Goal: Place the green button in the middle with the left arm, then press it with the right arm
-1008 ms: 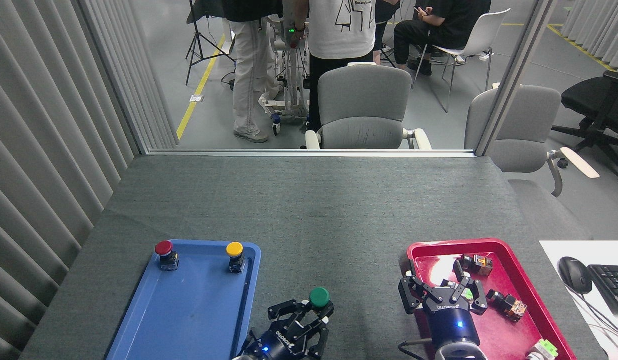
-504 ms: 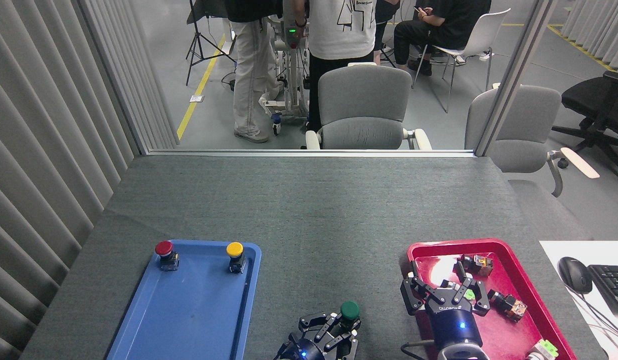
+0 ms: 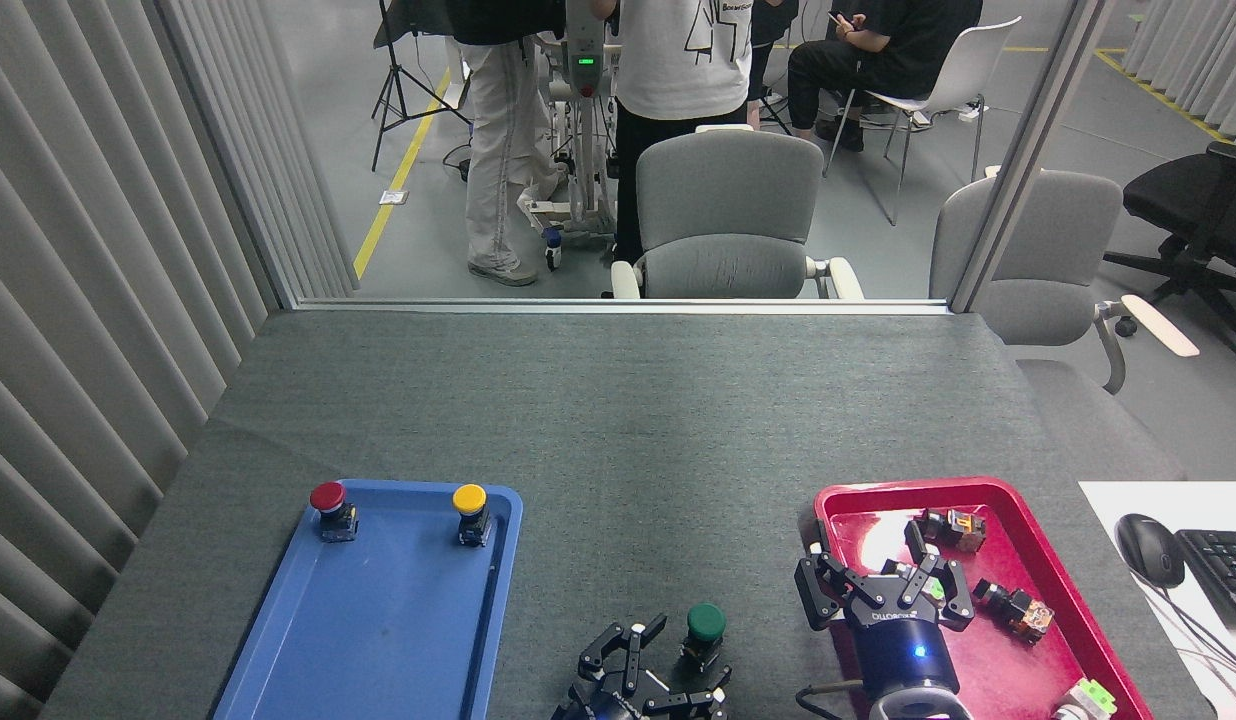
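Observation:
The green button (image 3: 706,622) stands upright on the bare grey tabletop between the two trays, near the front edge of the table. Just in front of it and slightly to its left, my left gripper (image 3: 666,668) is low at the view's bottom edge. Its fingers (image 3: 626,648) are spread open and hold nothing. My right gripper (image 3: 883,588) hovers over the left part of the red tray (image 3: 1018,495), to the right of the button, with its fingers spread open and empty.
A blue tray (image 3: 378,640) at the left holds a red-capped button (image 3: 328,497) and a yellow-capped button (image 3: 469,499). Several small parts lie in the red tray. A mouse (image 3: 1148,548) and keyboard (image 3: 1223,570) sit at the far right. People and chairs are beyond the table.
My left gripper carried the green button rightward from beside the blue tray, set it on the table, opened and drew back slightly. The right gripper barely moved.

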### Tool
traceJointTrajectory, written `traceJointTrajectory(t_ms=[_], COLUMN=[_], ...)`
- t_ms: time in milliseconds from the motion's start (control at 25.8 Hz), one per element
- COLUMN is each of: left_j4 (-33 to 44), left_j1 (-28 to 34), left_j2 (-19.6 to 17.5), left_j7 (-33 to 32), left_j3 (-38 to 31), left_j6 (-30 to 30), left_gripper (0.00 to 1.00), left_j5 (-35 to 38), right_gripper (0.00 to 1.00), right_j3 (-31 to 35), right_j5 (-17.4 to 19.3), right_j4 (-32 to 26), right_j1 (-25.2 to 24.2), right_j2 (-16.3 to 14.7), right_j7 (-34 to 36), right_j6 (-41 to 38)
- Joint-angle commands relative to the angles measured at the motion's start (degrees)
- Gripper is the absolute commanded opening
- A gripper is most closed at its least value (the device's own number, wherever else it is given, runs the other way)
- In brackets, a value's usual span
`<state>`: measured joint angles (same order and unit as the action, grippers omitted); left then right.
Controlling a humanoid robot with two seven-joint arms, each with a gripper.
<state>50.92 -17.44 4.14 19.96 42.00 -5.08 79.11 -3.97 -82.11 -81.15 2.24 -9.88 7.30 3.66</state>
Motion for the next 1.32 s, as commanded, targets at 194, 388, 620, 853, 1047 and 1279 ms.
traceJointTrajectory(t_ms=[194, 388, 620, 853, 1047, 1279], left_j4=[23.4, 36.2, 43.2, 43.5, 43.0, 41.7], left_j1=[14.1, 22.5, 27.7, 30.0, 30.0, 29.5], left_j2=[-10.6, -12.5, -12.7, -11.6, -11.6, -9.6], left_j7=[-0.4, -1.5, -6.6, -6.8, -6.8, -7.0], left_j3=[-15.4, -27.3, -34.6, -45.0, -46.7, -51.8], left_j6=[2.9, 3.0, 3.1, -5.6, -7.0, -13.6], left_gripper=[0.99, 0.99, 0.99, 0.99, 0.99, 0.99], left_j5=[-0.6, -0.8, -0.3, -0.7, -0.7, -0.8], right_gripper=[0.96, 0.91, 0.68, 0.53, 0.41, 0.24], right_j3=[-2.9, -7.4, -12.1, -14.4, -15.6, -16.9], right_j5=[0.0, -0.1, -0.2, -0.4, -2.4, -2.5], right_j4=[-0.6, -0.9, -1.6, -1.7, -1.9, -1.9], right_j1=[-0.6, -0.7, -0.9, -1.5, -2.6, -3.3], right_j2=[-0.1, 0.0, 0.2, 0.3, 1.0, 1.4], right_j7=[1.2, 1.2, 1.2, 1.2, 1.2, 1.1], right_j6=[-0.4, -0.8, -1.9, -2.1, -2.1, -2.1])
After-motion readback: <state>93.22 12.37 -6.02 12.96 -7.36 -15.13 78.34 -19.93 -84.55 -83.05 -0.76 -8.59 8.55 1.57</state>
